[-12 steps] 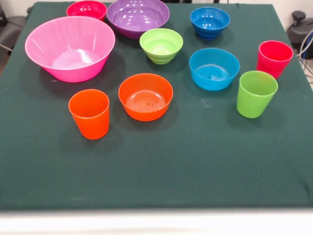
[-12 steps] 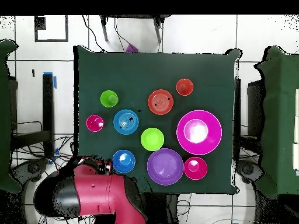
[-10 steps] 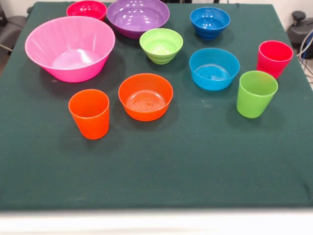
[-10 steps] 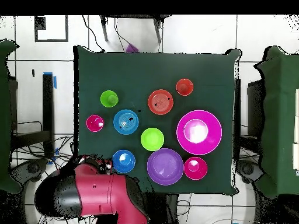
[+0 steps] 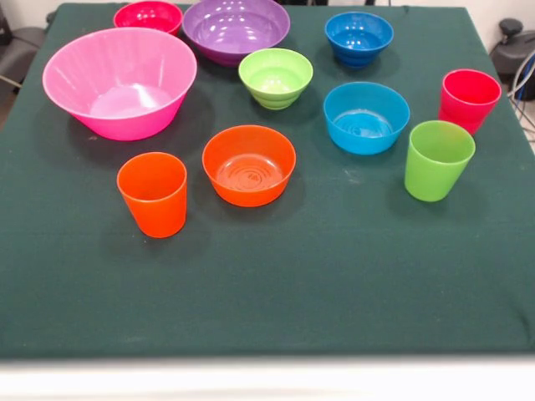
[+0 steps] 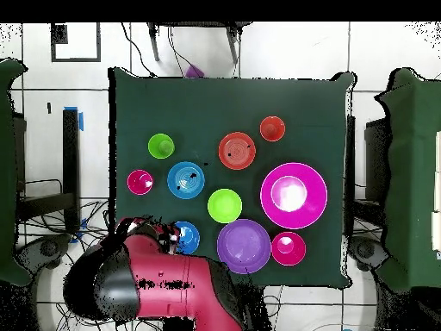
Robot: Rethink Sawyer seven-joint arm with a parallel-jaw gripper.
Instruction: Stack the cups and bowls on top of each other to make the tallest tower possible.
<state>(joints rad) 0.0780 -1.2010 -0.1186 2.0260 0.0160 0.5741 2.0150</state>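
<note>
Nothing is stacked yet on the green-clothed bench (image 5: 334, 276); the red arm (image 6: 164, 289) overlaps the dark blue plastic bowl (image 5: 359, 38), its end effector's opening impossible to tell, and next needs a first grasp.

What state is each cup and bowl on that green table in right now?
Pink bowl: upright, empty.
Purple bowl: upright, empty.
Orange bowl: upright, empty.
Light blue bowl: upright, unstacked.
Green cup: standing, alone.
Orange cup: standing, alone.
Red cup: standing, alone.

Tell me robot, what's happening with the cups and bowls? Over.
Gripper not visible; arm edging over the dark blue bowl. Nothing stacked: cups and bowls all stand apart. Pink bowl empty. Nothing in the way.
</note>
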